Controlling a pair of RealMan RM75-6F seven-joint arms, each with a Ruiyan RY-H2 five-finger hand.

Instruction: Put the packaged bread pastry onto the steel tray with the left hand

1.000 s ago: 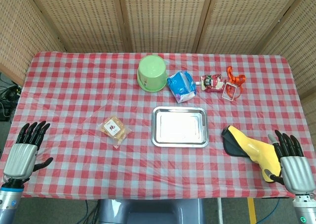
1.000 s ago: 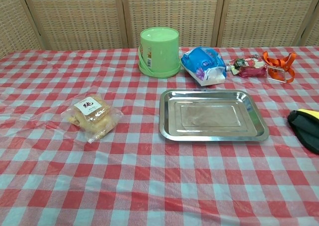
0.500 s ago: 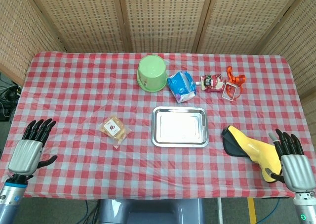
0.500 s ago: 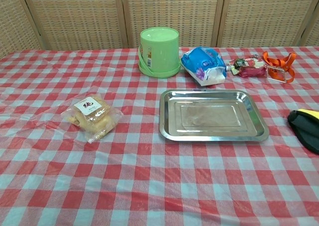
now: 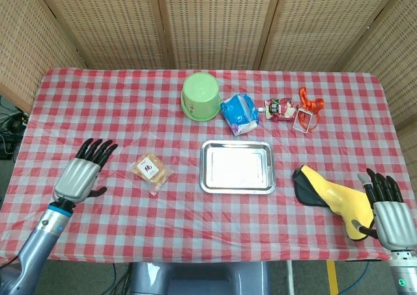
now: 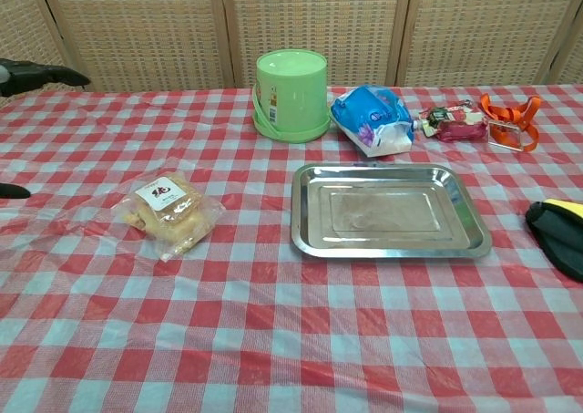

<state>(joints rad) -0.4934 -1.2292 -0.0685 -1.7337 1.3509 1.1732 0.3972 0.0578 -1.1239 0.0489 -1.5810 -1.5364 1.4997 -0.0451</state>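
Two hands in shot, both holding nothing. Left hand (image 5: 83, 173) hovers over the worktop (image 5: 117, 106) at its left side, fingers spread and pointing away from the robot, near the packaged bread pastry (image 5: 150, 171) but not touching it; only dark fingertips (image 6: 46, 74) show at the left edge of the chest view. Right hand (image 5: 387, 213) sits at the front right corner, fingers apart, just beside the yellow-and-black object (image 5: 329, 195), whose yellow end lies close against the hand; contact unclear.

Packaged bread pastry lies flat on the red-checked cloth, left of the steel tray (image 5: 236, 167), apart from it with bare cloth between. Clear wrapper, label facing up (image 6: 164, 194). Steel tray sits mid-worktop, nothing in it.

Behind the tray: green bucket (image 5: 200, 96) upside down, blue-and-white pouch (image 5: 240, 112) just right of it, then a small red snack packet (image 5: 280, 109), then an orange clip with a clear frame (image 5: 307, 111) at the far right. All in a row along the back, well clear of the path between pastry and tray. Yellow-and-black object lies right of the tray, apart from it.

Nothing sits between the left hand and the pastry. Woven screen panels (image 5: 215, 21) behind the worktop.
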